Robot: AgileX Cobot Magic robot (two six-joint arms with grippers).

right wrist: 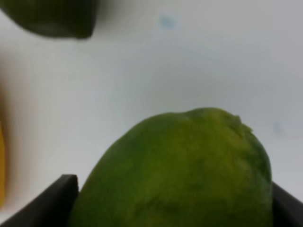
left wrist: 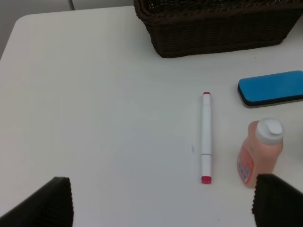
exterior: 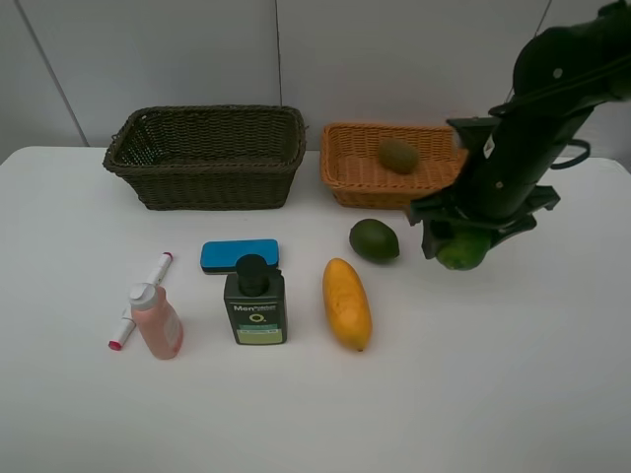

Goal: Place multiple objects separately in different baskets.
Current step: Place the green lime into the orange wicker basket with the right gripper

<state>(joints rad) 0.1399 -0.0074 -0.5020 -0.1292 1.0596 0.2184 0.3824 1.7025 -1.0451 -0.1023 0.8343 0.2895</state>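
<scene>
White tabletop (exterior: 89, 414) inspected | left gripper (left wrist: 161, 203): jaws spread wide, nothing held, marker (left wrist: 206, 137) lying nearby | bright green round fruit (right wrist: 180, 170): pinched between right gripper (exterior: 461, 246) jaws, just beside orange-tan basket (exterior: 370, 195), kiwi (exterior: 398, 155) seen inside | handling: judged firm, smooth, roll-prone; grip across widest girth advised.

Found two rectangular wicker baskets side by side at the table's far side: dark brown-green basket (exterior: 148, 163), deeper, on the left; orange-tan basket (exterior: 340, 175), shallower, on the right, with brown kiwi (exterior: 398, 156) inside. Saw dark green avocado (exterior: 375, 240) just in front of it, and yellow mango (exterior: 347, 304) lying lengthwise nearby. Noted bright green round fruit (exterior: 463, 256) clamped in right gripper (exterior: 461, 244). Found blue eraser block (exterior: 240, 254) lying flat, dark green pump bottle (exterior: 255, 307) with its pump head against it. Saw white pink-tipped marker (left wrist: 206, 137) lying flat, just beside pink white-capped bottle (exterior: 158, 325).
</scene>
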